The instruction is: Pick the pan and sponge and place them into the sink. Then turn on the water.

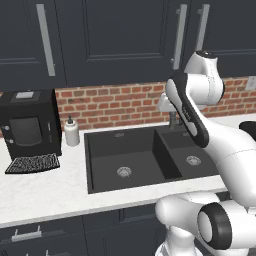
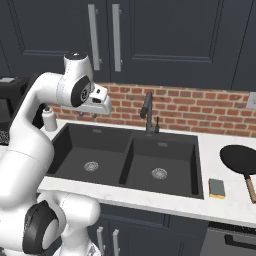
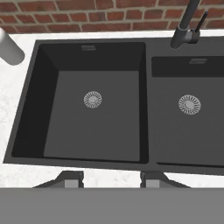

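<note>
Brick-backed tabletop [image 2: 227, 207]: pan [image 2: 241, 159], sponge [image 2: 217, 187] at 3 o'clock of sink [image 2: 165, 145]. Claw [image 3: 111, 180] part-open, empty; swing right, grip pan handle.

red brick backsplash [image 2: 190, 107], dark upper cabinets [image 2: 165, 35], white speckled counter [image 1: 45, 190]

No writing, label, brand, number or sign can be read anywhere in these pictures. The black coffee machine [image 1: 29, 125] and the white soap dispenser [image 1: 72, 132], both off to the left of the tool [image 3: 111, 179] on the surface [image 1: 45, 187], have plain faces. The black sink [image 3: 94, 52] straight below and ahead of the tool carries no lettering, and the dark cabinet doors [image 2: 165, 40] above it are plain too.
</note>
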